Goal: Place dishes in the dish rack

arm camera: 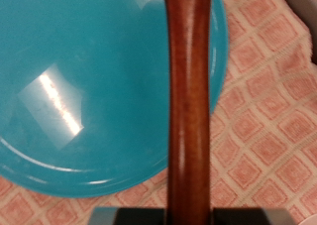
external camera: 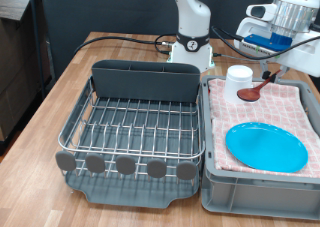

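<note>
Exterior view: at the upper right of the frame the gripper (external camera: 276,65) is clamped on the handle of the wooden spoon (external camera: 256,88), whose bowl hangs beside the white mug (external camera: 239,80) over the cloth-lined grey crate (external camera: 212,182). Lower right, the light-blue plate (external camera: 266,147) lies flat on the pink checked cloth (external camera: 292,103). Left of the crate, the wire dish rack (external camera: 134,127) stands on the wooden bench (external camera: 40,117).

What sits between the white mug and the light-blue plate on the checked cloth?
In the exterior view, the bowl end of the reddish-brown wooden spoon lies between the white handled mug and the round light-blue plate, over the pink checked cloth.
</note>
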You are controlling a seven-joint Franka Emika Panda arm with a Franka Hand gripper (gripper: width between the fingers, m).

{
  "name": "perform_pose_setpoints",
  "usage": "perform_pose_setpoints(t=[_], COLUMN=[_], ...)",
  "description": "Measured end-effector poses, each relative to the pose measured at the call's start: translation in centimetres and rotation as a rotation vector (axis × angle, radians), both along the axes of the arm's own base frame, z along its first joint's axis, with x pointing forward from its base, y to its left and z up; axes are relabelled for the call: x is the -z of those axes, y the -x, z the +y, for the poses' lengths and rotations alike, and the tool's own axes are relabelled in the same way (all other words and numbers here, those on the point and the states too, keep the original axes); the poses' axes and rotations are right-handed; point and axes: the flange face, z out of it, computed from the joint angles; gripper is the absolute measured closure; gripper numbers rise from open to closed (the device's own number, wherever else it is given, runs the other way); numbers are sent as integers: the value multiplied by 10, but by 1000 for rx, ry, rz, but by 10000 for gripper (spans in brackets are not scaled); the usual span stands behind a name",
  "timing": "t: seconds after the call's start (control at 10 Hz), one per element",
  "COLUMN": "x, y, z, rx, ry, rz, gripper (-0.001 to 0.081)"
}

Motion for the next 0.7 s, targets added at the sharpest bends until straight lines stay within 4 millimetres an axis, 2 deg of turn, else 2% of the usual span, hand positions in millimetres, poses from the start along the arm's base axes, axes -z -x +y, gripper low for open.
perform_pose_setpoints(t=[0.5,0.7], x=[-19,-26], y=[29,47], z=[-48,-63], rx=[515,580], ry=[-11,-25], rz=[62,35], gripper=[712,712])
